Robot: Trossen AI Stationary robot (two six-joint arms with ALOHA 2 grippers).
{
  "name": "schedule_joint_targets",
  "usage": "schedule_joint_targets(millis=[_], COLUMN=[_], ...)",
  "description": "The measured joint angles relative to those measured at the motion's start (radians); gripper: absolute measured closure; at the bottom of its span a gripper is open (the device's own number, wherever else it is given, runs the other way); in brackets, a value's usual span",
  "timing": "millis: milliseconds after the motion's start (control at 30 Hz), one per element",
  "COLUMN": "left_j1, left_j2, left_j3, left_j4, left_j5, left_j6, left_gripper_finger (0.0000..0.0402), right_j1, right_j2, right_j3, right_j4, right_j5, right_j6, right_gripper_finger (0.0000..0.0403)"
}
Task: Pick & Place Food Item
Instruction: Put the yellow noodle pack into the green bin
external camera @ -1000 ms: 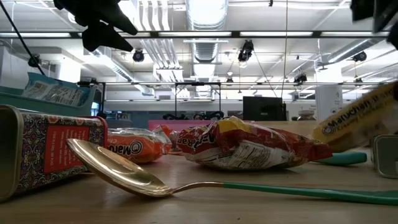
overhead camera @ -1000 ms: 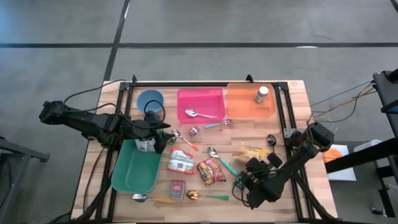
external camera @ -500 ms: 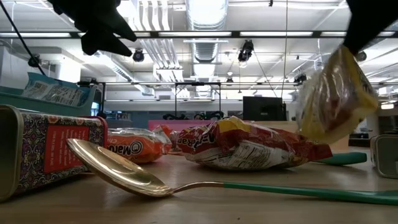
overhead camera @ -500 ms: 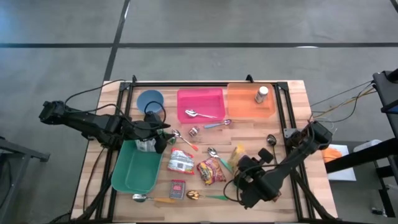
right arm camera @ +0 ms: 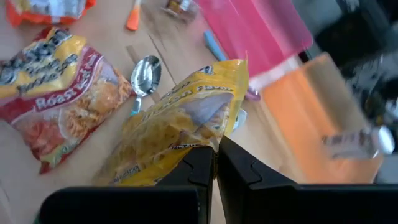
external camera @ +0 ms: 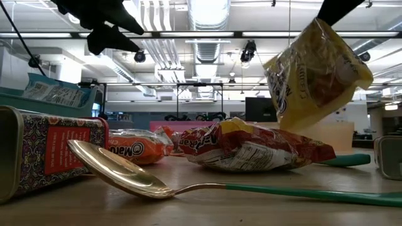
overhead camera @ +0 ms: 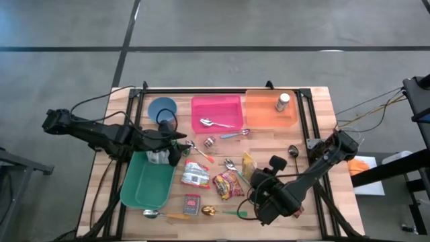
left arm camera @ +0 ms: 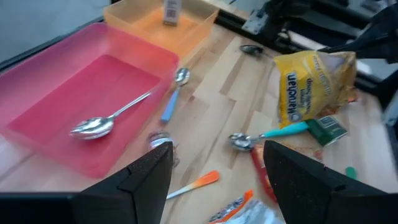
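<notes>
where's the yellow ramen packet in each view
High view: yellow ramen packet right of centre, by the right tool.
Low view: upper right, hanging above the red ramen packet.
Left wrist view: upper right, off the table.
Right wrist view: centre, pinched in the shut tool.
Shared landmark: the red ramen packet.

Right claw [overhead camera: 254,169] holds (lifted) packet [overhead camera: 248,165].
</notes>
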Motion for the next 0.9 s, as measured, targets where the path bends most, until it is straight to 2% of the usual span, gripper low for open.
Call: schedule_joint_targets(millis=[333,533,767,900], left_j1=[0.0,-0.001,0.0,0.0], left_j2=[0.01,0.094,0.198,0.247], left_j3=[-0.017,-0.017,0.011,0.036], left_j4=[0.136,0.258,0.406,0.411], left_j5=[0.137,0.214,0.366,0.38], left_j6=[0.102,0.193,0.288,0.291], left_gripper_finger=[0.0147,0.0147,0.0147,0.0147], right_j1=[-0.009,-0.031,-0.075,-0.103], right_j2=[0.0,0.0,0.0,0.0], right_j3=[0.102,0.165,0.181,0.18], right_j4=[0.008,0.044,0.167,0.253], right_j5=[0.005,0.032,0.031,0.03], right_j6=[-0.246,-0.353,-0.514,-0.613], right_gripper_finger=[0.0392,0.0392,0.0392,0.0392])
